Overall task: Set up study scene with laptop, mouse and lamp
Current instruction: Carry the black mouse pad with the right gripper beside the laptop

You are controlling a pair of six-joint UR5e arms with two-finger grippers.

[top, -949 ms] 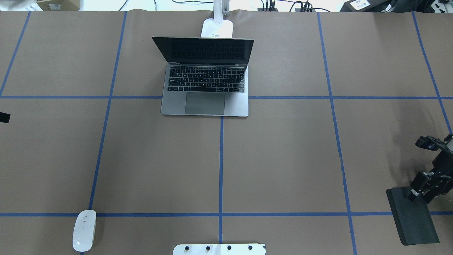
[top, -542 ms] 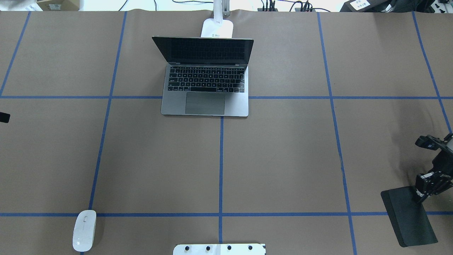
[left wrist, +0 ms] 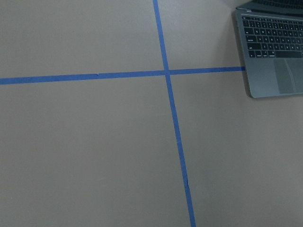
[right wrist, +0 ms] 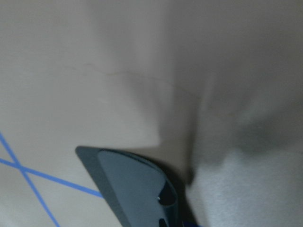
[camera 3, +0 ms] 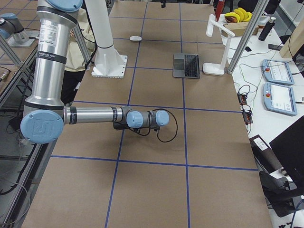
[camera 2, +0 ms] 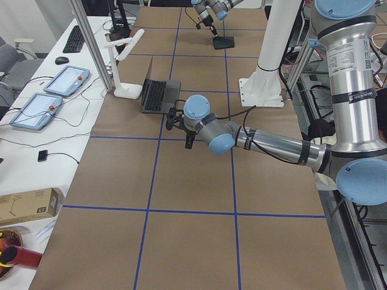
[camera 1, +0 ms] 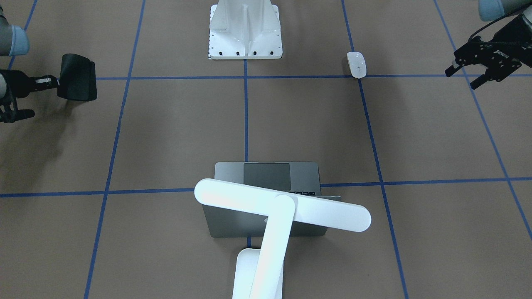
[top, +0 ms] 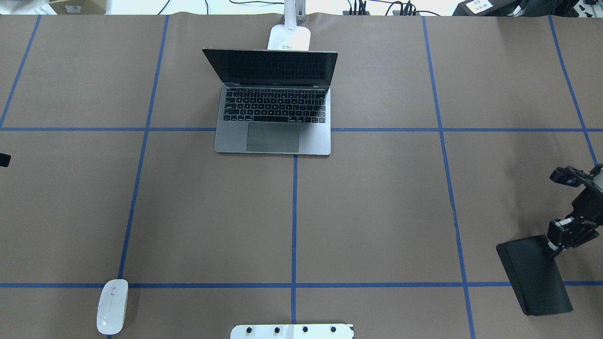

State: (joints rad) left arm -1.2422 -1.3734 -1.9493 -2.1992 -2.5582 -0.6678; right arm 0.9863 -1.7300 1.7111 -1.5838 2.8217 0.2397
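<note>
The laptop (top: 273, 117) stands open at the table's far middle, and shows in the front view (camera 1: 266, 174) and the left wrist view (left wrist: 274, 52). The white lamp (camera 1: 282, 207) stands behind it, base (top: 289, 37) at the far edge, bar head over the lid. The white mouse (top: 112, 306) lies near left, also in the front view (camera 1: 356, 64). My right gripper (top: 558, 240) is shut on the edge of a thin black mat (top: 534, 275), at the table's right side. My left gripper (camera 1: 462, 77) is open and empty, out past the mouse.
The white ribbed pedestal (camera 1: 245, 29) with bolt holes stands at the near middle edge (top: 292, 332). Blue tape lines (top: 294, 216) divide the brown table into squares. The mat also shows in the front view (camera 1: 77, 79) and the right wrist view (right wrist: 137, 189).
My right gripper has carried the black mat a little to the left and away from the near edge. The laptop, lamp and mouse have not moved.
</note>
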